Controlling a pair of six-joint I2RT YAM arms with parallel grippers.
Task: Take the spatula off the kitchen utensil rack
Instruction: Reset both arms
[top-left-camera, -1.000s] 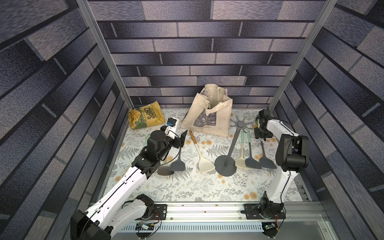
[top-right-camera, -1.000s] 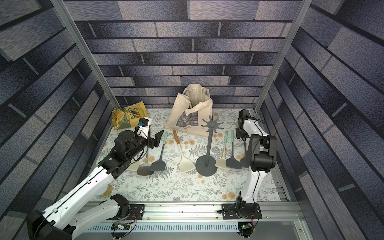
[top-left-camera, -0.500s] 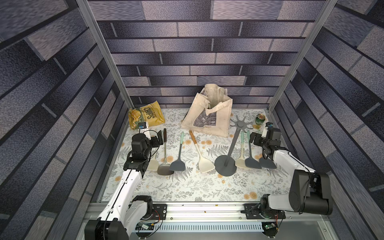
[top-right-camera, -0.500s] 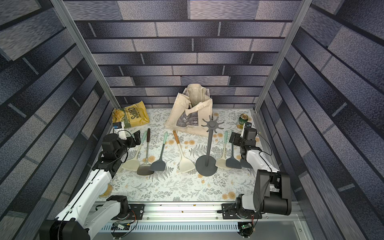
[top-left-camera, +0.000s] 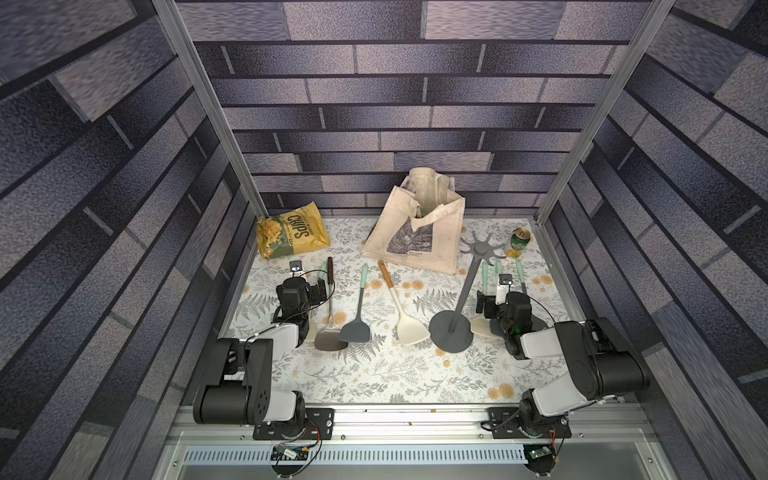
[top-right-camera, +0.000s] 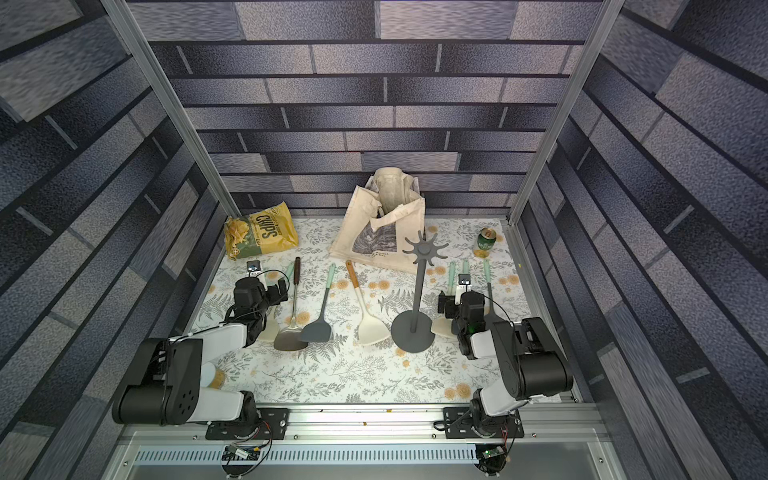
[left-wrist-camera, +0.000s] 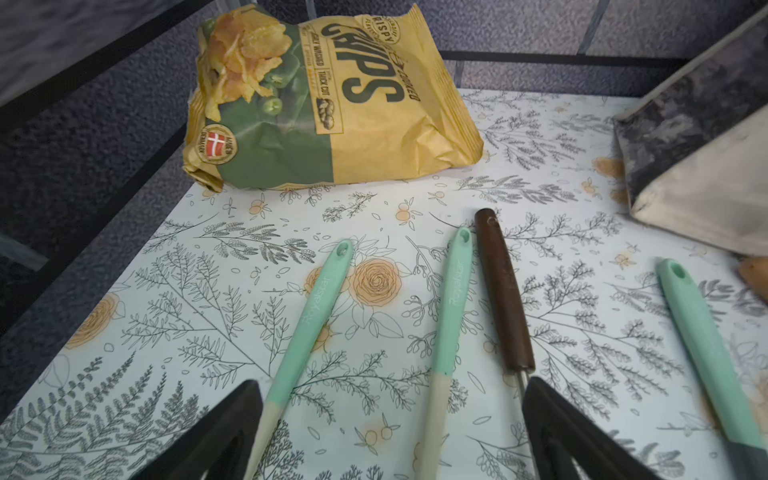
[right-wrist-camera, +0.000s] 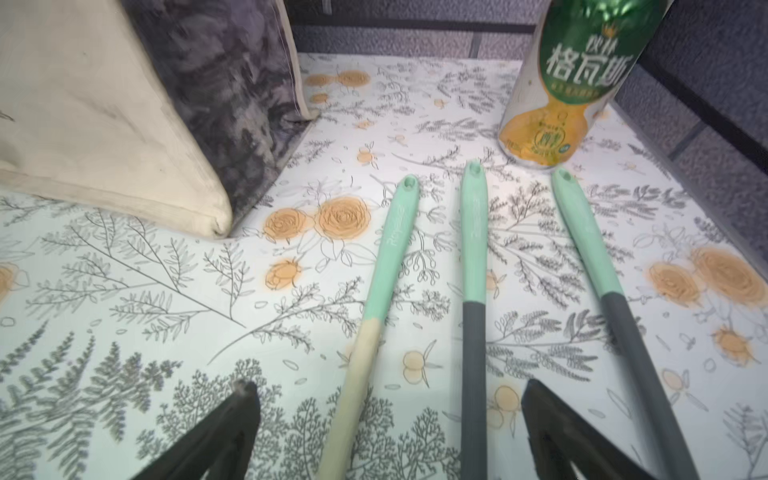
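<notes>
The kitchen utensil rack (top-left-camera: 451, 332) stands right of centre, and nothing hangs on the spokes of its star top (top-left-camera: 482, 249). Several spatulas lie flat on the table in both top views. Left of the rack are a metal spatula with a brown handle (top-left-camera: 330, 307), a grey one (top-left-camera: 356, 330) and a cream one (top-left-camera: 409, 330). My left gripper (left-wrist-camera: 392, 415) hangs open low over two mint handles (left-wrist-camera: 451, 303), touching neither. My right gripper (right-wrist-camera: 388, 419) is open over a cream-shafted spatula (right-wrist-camera: 365, 357) and a grey-shafted spatula (right-wrist-camera: 473, 353), right of the rack.
A chips bag (top-left-camera: 293, 237) lies at the back left. A cream tote bag (top-left-camera: 419, 232) stands at the back middle, close behind the rack. A green can (top-left-camera: 518, 244) stands at the back right. Both arms are folded low near the front rail (top-left-camera: 399, 415).
Both arms have drawn back toward the front rail and folded low. The right gripper has opened wider. The right gripper has left the back right corner, and the can now shows.
</notes>
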